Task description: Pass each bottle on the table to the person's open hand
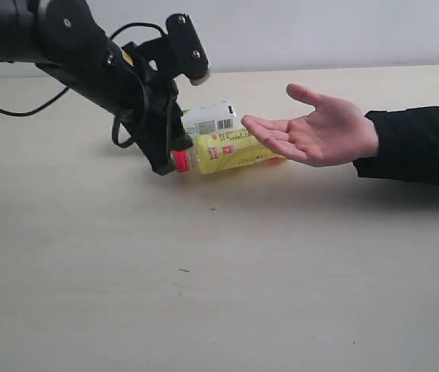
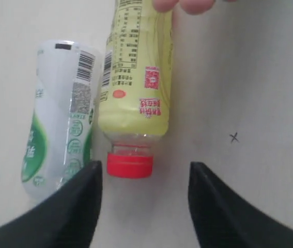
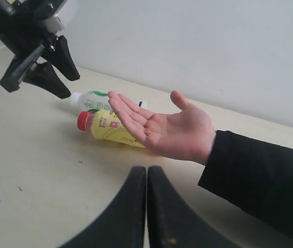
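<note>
Two bottles lie on their sides, side by side on the table (image 1: 204, 294). The yellow-labelled one (image 1: 234, 151) (image 2: 136, 93) (image 3: 116, 130) has a red cap (image 2: 129, 165). A white-and-green one (image 1: 213, 118) (image 2: 58, 119) (image 3: 92, 98) lies just behind it. My left gripper (image 1: 171, 159) (image 2: 145, 167) (image 3: 73, 87) is open, low over the table, with the red cap just ahead of its gap and nothing gripped. The person's open hand (image 1: 320, 132) (image 3: 162, 129), palm up, hovers over the far end of the bottles. My right gripper (image 3: 147, 170) is shut and empty, away from them.
The person's black sleeve (image 1: 420, 143) comes in from the right edge. A black cable (image 1: 18, 112) loops in the air along the left arm. A pale wall (image 1: 320, 31) runs along the far edge. Tiny dark specks (image 1: 214, 208) mark the tabletop.
</note>
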Robot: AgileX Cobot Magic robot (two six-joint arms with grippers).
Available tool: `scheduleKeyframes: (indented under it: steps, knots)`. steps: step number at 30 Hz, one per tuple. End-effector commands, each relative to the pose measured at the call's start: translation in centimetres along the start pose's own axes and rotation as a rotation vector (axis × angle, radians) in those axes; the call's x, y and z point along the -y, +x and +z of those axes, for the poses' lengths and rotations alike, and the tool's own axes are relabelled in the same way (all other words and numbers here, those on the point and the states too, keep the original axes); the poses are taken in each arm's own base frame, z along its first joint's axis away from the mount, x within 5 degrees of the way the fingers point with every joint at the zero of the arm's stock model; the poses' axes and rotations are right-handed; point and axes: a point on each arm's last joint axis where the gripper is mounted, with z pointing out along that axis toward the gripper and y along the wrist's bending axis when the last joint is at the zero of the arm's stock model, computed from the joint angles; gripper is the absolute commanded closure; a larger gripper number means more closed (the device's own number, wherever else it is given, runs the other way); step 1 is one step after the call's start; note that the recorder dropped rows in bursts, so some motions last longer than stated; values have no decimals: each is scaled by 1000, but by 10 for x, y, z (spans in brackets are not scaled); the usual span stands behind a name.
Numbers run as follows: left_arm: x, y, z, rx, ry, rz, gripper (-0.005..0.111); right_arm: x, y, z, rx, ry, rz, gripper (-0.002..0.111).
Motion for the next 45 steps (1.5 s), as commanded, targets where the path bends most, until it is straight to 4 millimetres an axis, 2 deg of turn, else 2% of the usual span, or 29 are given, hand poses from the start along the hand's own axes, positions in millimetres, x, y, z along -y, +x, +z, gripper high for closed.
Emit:
scheduleKeyframes:
  steps: [1,8,24,45]
  knots:
    - [4,-6,23,-6,-3,58,50,0,0,0,11,-3,-5,107]
    - [13,-8,53,6,-30,154,44,0,0,0,11,-3,-5,107]
    - [5,-14,94,3,-22,129,44,0,0,0,11,-3,-5,107]
    - [11,-2,122,-36,11,126,44,0,0,0,11,-3,-5,107]
